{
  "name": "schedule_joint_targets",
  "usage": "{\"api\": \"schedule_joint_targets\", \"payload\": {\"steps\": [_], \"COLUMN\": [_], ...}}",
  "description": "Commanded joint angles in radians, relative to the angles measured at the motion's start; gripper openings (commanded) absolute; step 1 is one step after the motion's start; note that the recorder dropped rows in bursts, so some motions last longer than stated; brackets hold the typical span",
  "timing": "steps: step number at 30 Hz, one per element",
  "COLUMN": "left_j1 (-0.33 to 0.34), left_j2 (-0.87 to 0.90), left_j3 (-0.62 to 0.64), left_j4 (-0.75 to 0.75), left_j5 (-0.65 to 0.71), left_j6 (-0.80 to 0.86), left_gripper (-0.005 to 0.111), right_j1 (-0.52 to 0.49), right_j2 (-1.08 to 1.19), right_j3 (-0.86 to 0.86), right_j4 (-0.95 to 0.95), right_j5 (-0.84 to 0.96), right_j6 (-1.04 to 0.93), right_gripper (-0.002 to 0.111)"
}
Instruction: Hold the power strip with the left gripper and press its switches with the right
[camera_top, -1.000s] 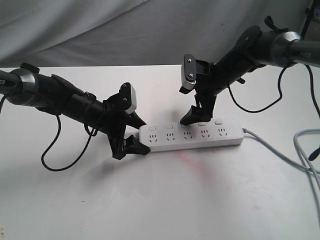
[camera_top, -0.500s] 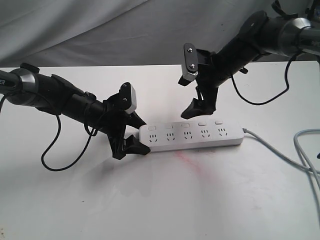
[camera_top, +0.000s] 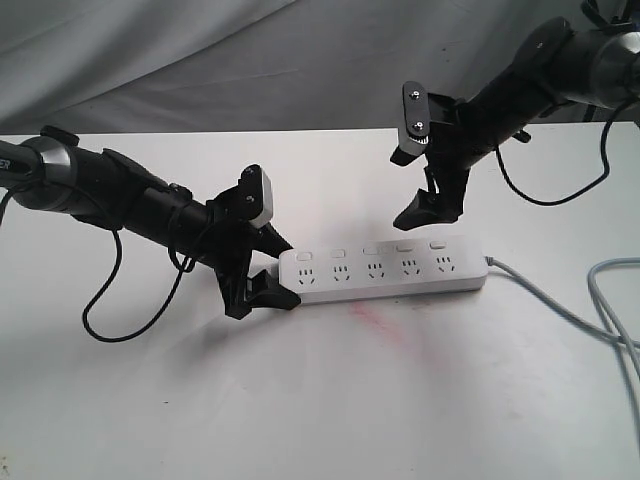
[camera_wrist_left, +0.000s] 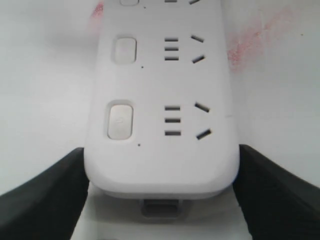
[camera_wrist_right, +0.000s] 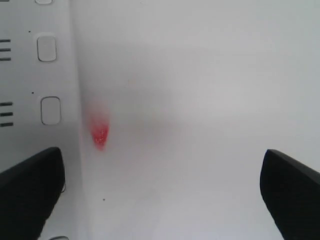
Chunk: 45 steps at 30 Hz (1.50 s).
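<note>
Looking at one white power strip (camera_top: 385, 272) lying flat on the white table (camera_top: 300, 400), near the middle, its length running across the exterior view. Counting five sockets (camera_top: 374, 268) in one row along it and five switches (camera_top: 371, 249), one behind each socket. Noting one grey cable (camera_top: 540, 295) leaving the strip's right end and trailing off toward the right edge of the table. Seeing the left gripper (camera_top: 287, 275) lying low on the table and clasping the strip's left end, one black jaw pressing against each long side, as the left wrist view confirms. Finding the right gripper (camera_top: 428, 213) hanging in the air just above and behind the switches, touching nothing, its two jaws spreading wide apart and holding nothing. Spotting one red smudge (camera_top: 375, 322) on the table just in front of the strip.
</note>
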Motion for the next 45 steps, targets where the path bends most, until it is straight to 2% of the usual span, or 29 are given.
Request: {"api": "schedule_joint_targets", "payload": {"steps": [1, 24, 45], "left_j1": [-0.001, -0.001, -0.001], "left_j2": [0.006, 0.006, 0.006], "left_j3": [-0.004, -0.004, -0.004], "left_j4": [0.023, 0.023, 0.023], "left_j5": [-0.054, -0.054, -0.054], "left_j6": [0.010, 0.010, 0.010], "left_gripper": [0.000, 0.000, 0.000], "right_j1": [-0.003, -0.003, -0.003], "right_j2": [-0.002, 0.064, 0.108], "right_j3": [0.004, 0.004, 0.004], "right_j4": [0.007, 0.005, -0.136], "right_j5": [0.021, -0.004, -0.025], "right_j6": [-0.001, -0.024, 0.007], "right_gripper": [0.098, 0.098, 0.098]}}
